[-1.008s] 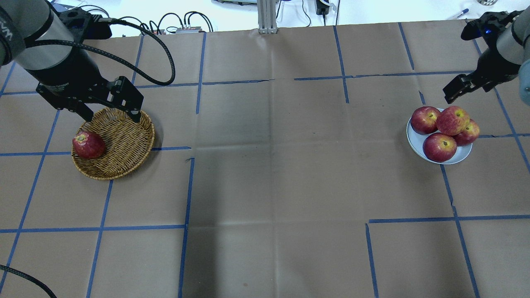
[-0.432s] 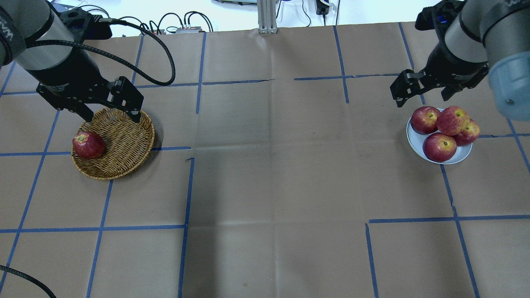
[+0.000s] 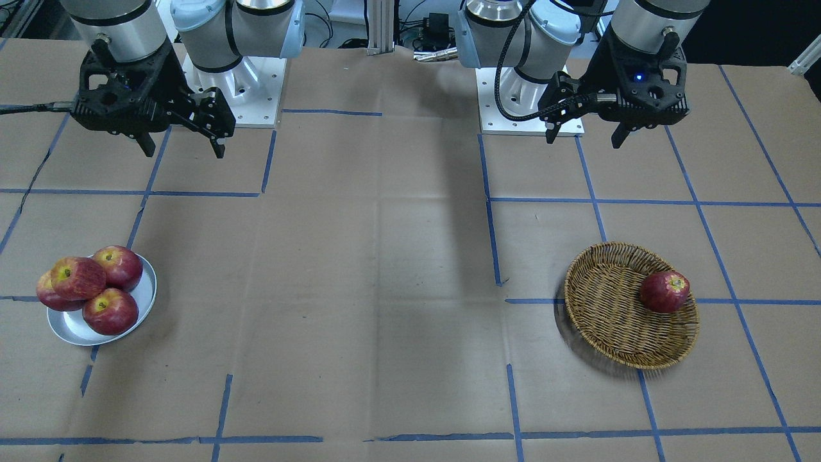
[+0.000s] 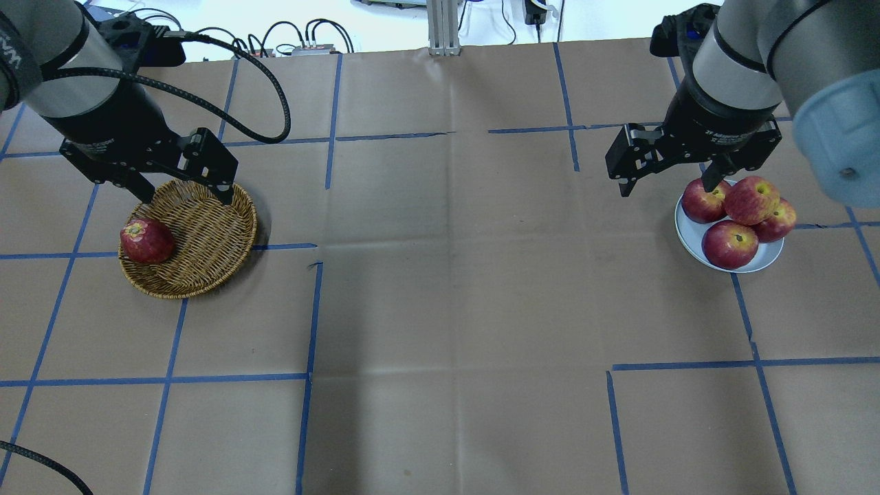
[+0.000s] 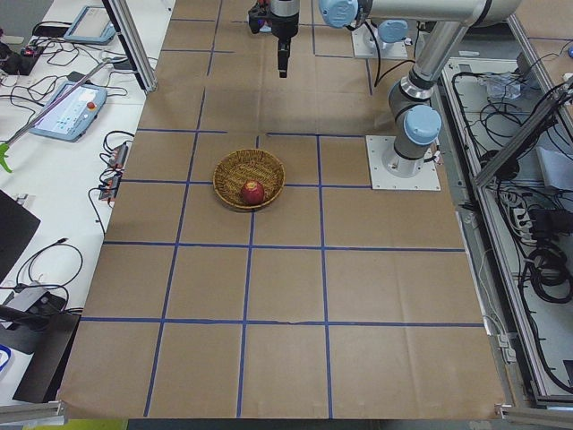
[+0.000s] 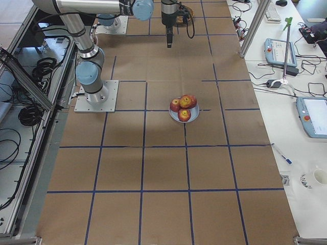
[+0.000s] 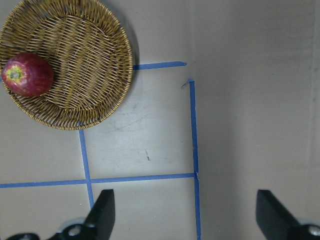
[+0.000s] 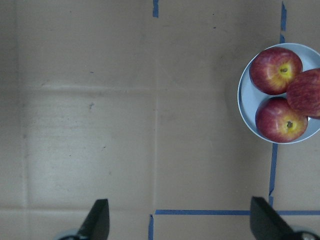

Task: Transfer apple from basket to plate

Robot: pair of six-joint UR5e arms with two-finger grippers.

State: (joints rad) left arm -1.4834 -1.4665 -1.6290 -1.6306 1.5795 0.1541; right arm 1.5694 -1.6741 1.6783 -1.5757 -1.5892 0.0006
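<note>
Right gripper [image 4: 665,191], splayed and empty, is found shifted inward beside plate [image 4: 768,261]; apple [image 4: 751,199] is seated there, transfer judged done.

You have the apple [image 4: 752,199] resting atop three dark-red apples [image 4: 729,244] on the plate [image 4: 766,262]. Your right gripper [image 4: 668,184] hangs with jaws apart at that plate's far-left edge. Your left gripper [image 4: 187,196] stands spread over the far rim of the basket [image 4: 206,254], with one darker apple [image 4: 146,240] lying inside.
</note>
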